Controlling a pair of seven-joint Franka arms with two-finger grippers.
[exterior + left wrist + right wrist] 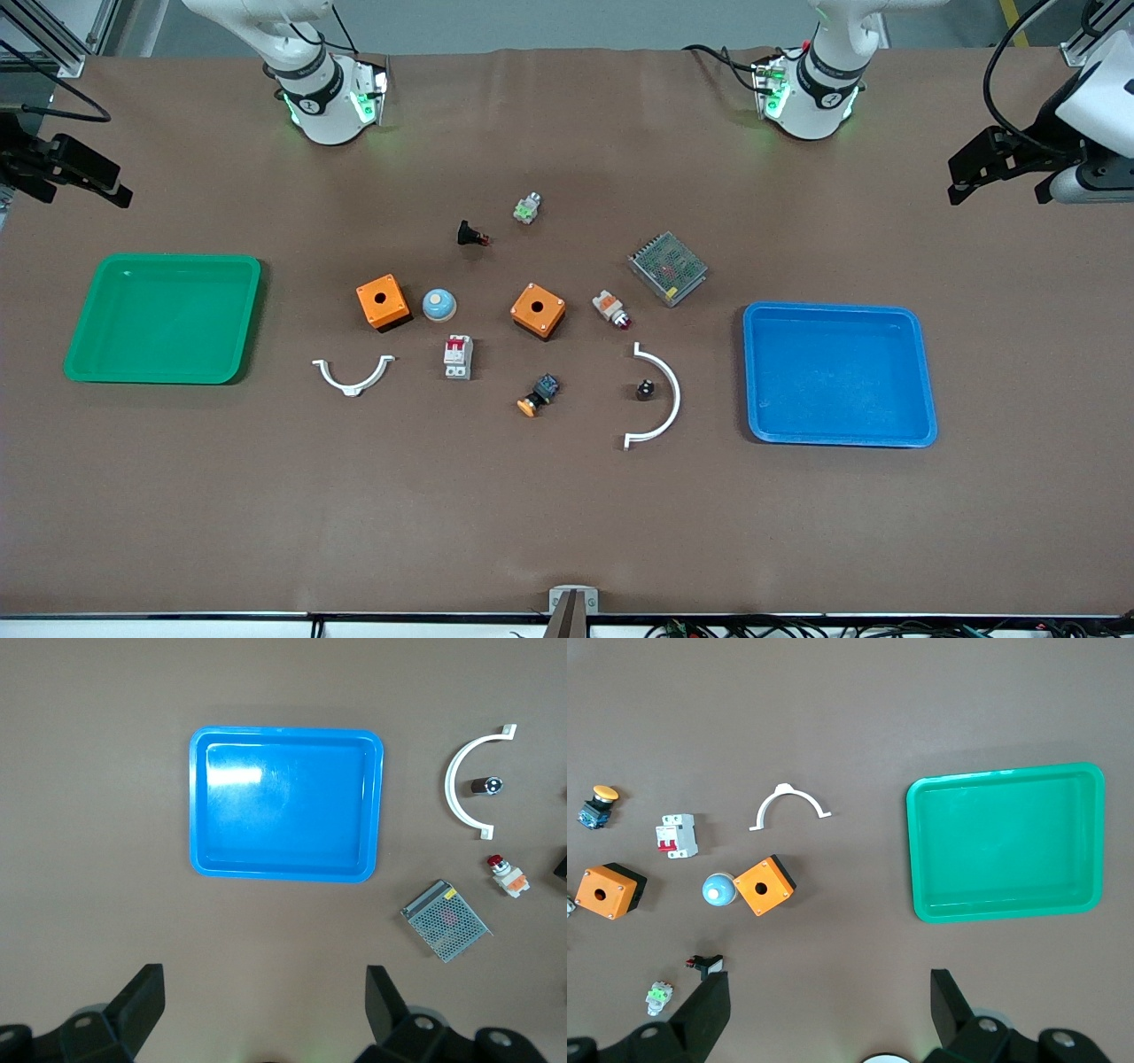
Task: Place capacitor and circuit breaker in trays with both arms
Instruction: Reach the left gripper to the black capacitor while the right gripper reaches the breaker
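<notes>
The capacitor, a tiny black cylinder with a pale top, stands inside the curve of a white bracket, toward the blue tray; it also shows in the left wrist view. The circuit breaker, white-grey with red toggles, lies near the table's middle and shows in the right wrist view. My left gripper is open and empty, held high at the left arm's end of the table. My right gripper is open and empty, held high at the right arm's end.
A blue tray lies at the left arm's end, a green tray at the right arm's end. Between them lie two orange boxes, a blue dome, a second bracket, a mesh unit and several buttons.
</notes>
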